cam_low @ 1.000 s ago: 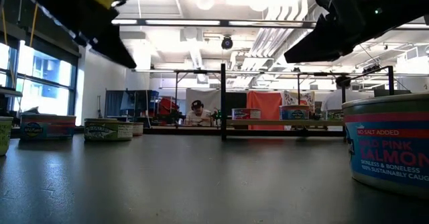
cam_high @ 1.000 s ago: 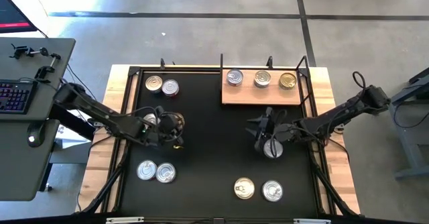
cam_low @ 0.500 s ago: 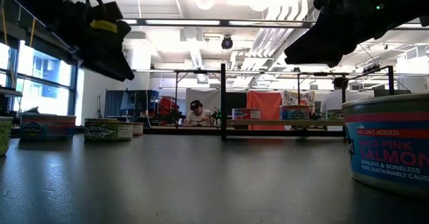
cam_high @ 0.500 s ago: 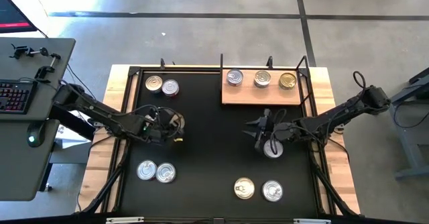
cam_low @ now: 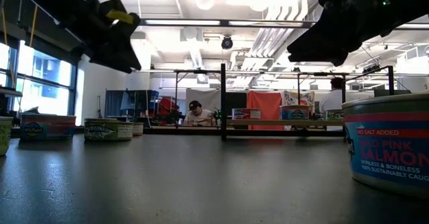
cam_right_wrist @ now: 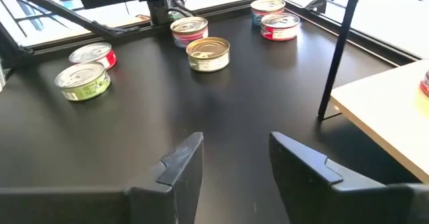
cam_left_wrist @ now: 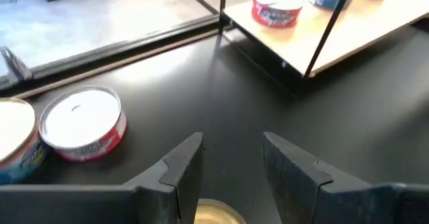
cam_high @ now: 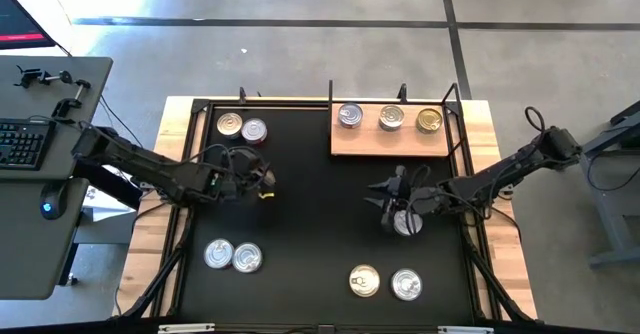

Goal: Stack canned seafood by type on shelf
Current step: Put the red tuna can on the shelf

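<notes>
Left gripper (cam_high: 262, 181) hovered over table's left-centre, fingers apart, empty. Right gripper (cam_high: 383, 196) hung mid-right, fingers spread, empty, beside silver tin (cam_high: 406, 221). Three tins (cam_high: 390, 118) sat on shelf (cam_high: 345, 141); remaining tins stayed scattered on black table (cam_high: 310, 234).

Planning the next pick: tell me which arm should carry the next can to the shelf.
Left, probably. The left gripper hangs open, a can just beside it. The right gripper, also open, is farther across the table.

Two dark jointed arms, black cables, yellow tag (cam_high: 266, 194)
</notes>
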Motion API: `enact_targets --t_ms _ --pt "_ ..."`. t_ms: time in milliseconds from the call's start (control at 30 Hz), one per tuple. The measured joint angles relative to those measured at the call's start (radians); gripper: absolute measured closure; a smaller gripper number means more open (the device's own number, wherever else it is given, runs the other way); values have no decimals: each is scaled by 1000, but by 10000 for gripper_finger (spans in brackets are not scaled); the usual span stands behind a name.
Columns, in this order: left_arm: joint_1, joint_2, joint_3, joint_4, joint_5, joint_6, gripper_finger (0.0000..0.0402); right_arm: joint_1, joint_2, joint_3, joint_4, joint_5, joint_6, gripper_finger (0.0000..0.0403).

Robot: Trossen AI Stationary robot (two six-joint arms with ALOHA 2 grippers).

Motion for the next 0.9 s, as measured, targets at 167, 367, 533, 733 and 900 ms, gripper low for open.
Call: enact_targets --t_ms 167,367,533,733,900 --pt "44 0 0 79 40 146 256 10 0 0 0 3 4 240" --pt "121 0 1 78 110 262 256 5 0 0 0 4 -2 240" --pt "359 12 1 85 347 309 264 -10 0 0 1 8 -3 240" --pt "625 99 1 69 469 381 297 -26 0 0 1 12 -5 240" --pt "761 178 1 86 506 465 299 -26 0 0 0 7 -8 240"
